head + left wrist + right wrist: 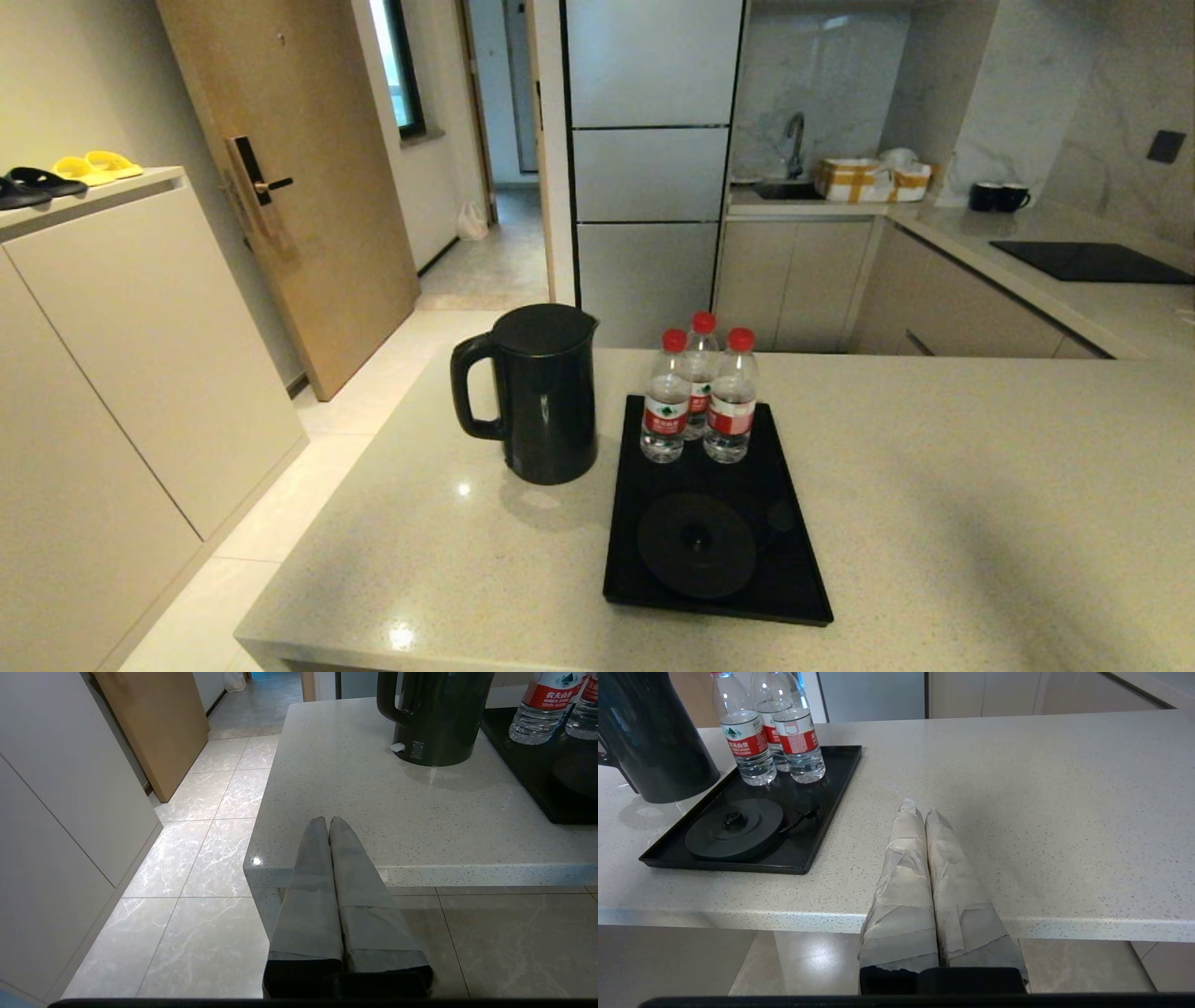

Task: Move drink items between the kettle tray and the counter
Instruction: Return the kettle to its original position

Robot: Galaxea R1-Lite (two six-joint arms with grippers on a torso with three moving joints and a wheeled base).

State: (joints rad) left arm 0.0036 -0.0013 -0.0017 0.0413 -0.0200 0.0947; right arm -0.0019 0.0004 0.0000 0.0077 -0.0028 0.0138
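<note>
Tall glossy black electric kettle [546,397] w/ flat lid and big loop handle stands upright on the broad light beige speckled stone counter [980,485], just beside the left long edge of the flat glossy black rectangular tray [780,509], not on it; handle points toward the counter's left edge. On the tray, the round black kettle base disc [696,545] sits bare in the near half, nothing on it. Three clear plastic water bottles w/ red caps and red-white labels [700,397] stand upright, bunched tight together at the tray's far end. Tray itself lies approx. mid-counter, its near short edge close to the counter's front edge. Left gripper [329,822], grey-wrapped fingers pressed together and holding nothing, hangs at the counter's front-left corner, tips over the edge, well apart from the kettle. Right gripper [920,810], fingers wrapped in pale tape, likewise closed up and empty, sits at the front edge, right of the tray, touching no item. Neither arm shows in the head view.
</note>
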